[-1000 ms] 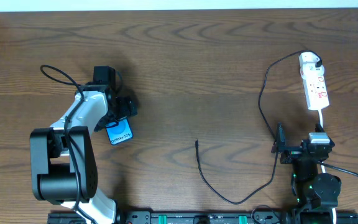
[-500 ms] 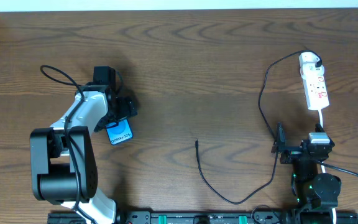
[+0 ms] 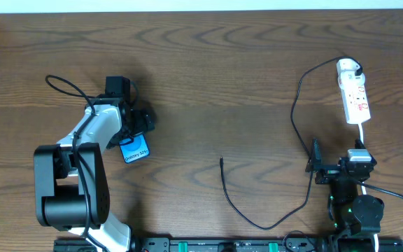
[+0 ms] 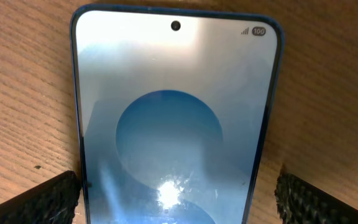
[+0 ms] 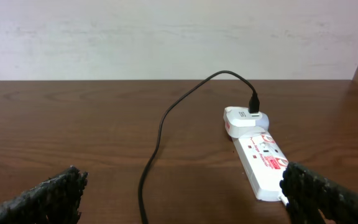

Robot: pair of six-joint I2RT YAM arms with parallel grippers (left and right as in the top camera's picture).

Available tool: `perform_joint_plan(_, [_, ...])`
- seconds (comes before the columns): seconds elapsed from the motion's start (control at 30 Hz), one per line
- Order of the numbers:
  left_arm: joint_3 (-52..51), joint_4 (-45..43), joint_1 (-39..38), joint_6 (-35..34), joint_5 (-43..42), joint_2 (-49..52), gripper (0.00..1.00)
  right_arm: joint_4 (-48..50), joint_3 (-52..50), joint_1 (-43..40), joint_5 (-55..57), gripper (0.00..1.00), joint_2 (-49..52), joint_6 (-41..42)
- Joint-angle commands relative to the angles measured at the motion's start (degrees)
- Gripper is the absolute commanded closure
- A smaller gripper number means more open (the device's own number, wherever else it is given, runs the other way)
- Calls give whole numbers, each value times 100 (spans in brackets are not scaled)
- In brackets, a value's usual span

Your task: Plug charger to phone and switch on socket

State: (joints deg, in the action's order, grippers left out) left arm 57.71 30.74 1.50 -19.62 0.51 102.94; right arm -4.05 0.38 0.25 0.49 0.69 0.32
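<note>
Now | phone (image 3: 134, 150): 1 | charger (image 3: 296, 105): 1 | socket (image 3: 355, 98): 1 | left pincer (image 4: 179, 202), right pincer (image 5: 185, 202): 2, both spread apart

The left arm (image 3: 93, 129), black and white with jointed links, reaches forward from its base. The left end effector (image 3: 137, 126), a black two-finger claw, points down with its ridged fingers (image 4: 39, 199) spread wide. The black right arm (image 3: 352, 210) sits folded by its base, the right end effector (image 3: 336, 166) level, its fingers (image 5: 42, 196) wide apart and empty.

Open table (image 3: 208, 84) lies between the phone (image 3: 134, 150) at left and the charger (image 3: 293, 108), whose cable loops across the right, leaving the way toward the socket (image 3: 354, 98) clear.
</note>
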Motion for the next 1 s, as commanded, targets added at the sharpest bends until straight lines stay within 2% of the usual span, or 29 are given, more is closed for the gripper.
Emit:
perform_joint_plan(0.0, [-188, 4, 13, 50, 166, 81, 0, -24, -7, 39, 44, 1, -37, -79])
perform_joint_plan(0.37, [-188, 20, 13, 157, 164, 81, 0, -24, -7, 39, 44, 1, -37, -79])
perform_joint_plan(0.7, [-188, 31, 13, 160, 164, 81, 7, -24, -7, 39, 44, 1, -37, -79])
perform_joint_plan(0.97, [-188, 90, 13, 201, 162, 81, 8, -24, -7, 39, 44, 1, -37, -79])
